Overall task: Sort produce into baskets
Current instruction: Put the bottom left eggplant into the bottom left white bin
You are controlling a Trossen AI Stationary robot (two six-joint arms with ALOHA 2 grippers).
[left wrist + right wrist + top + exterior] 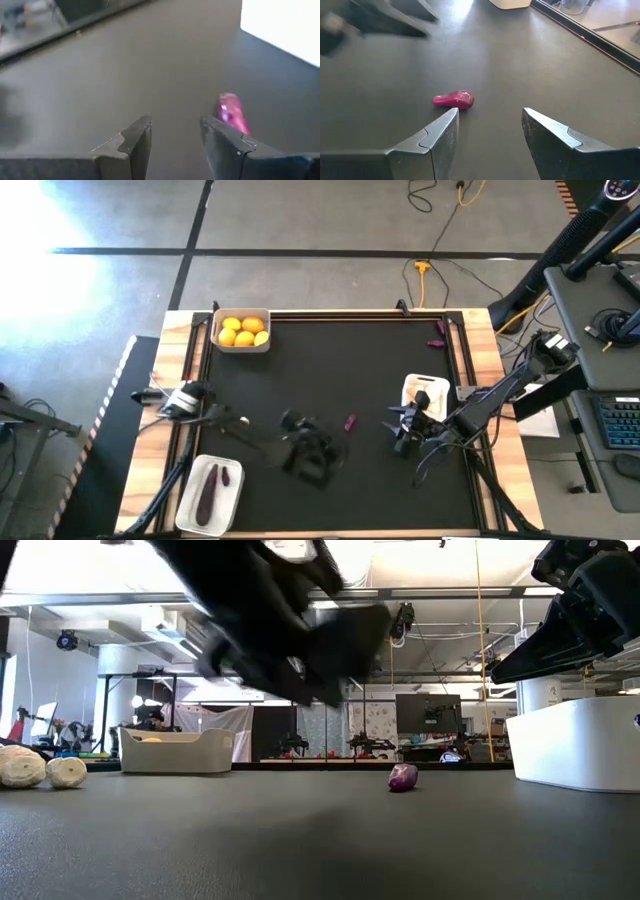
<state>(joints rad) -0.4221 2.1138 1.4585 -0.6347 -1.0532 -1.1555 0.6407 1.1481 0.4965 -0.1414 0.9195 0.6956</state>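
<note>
A tiny purple eggplant [350, 422] lies on the black mat between my two grippers; it also shows in the low view [402, 777]. My left gripper [328, 445] is open and empty just left of it, above the mat; the eggplant [231, 112] lies ahead, beside one finger. My right gripper [393, 425] is open and empty to its right, facing the eggplant [454, 99]. A basket [241, 332] at the far left holds yellow fruits. A basket [210, 492] at the near left holds dark eggplants. A third, white basket [425, 393] stands by my right gripper.
Two white garlic-like bulbs [40, 768] lie on the mat at the low view's left. Small purple pieces [437, 335] lie at the mat's far right edge. The mat's middle and far part is bare. Wooden borders and rails frame the mat.
</note>
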